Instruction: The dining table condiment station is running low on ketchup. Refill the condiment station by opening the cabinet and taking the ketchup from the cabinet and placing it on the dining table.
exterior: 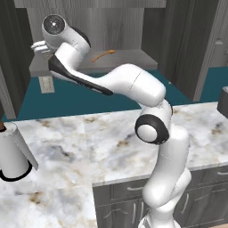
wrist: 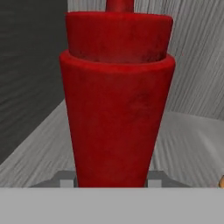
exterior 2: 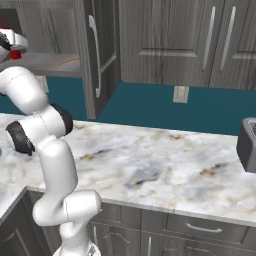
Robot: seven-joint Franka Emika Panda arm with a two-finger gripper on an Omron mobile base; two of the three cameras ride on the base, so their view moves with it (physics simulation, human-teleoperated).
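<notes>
One arm reaching into open cabinet [exterior 2: 97,55]; gripper [wrist: 112,183] straddles base of ketchup [wrist: 116,100], fingers at either flank, contact not confirmable, so grasp state cannot be told. Ketchup upright on cabinet shelf [exterior: 129,60], near left edge, small orange item farther along shelf. Step judged: grasping bottle. Next: secure grip, lift clear, withdraw, carry to dining table

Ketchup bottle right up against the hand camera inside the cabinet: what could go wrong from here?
1. The ketchup bottle sits between the fingers at its narrow base; a low grip might let it tip.
2. On the way out, the arm could clip the open cabinet door.
3. An orange item lies on the shelf nearby.
</notes>
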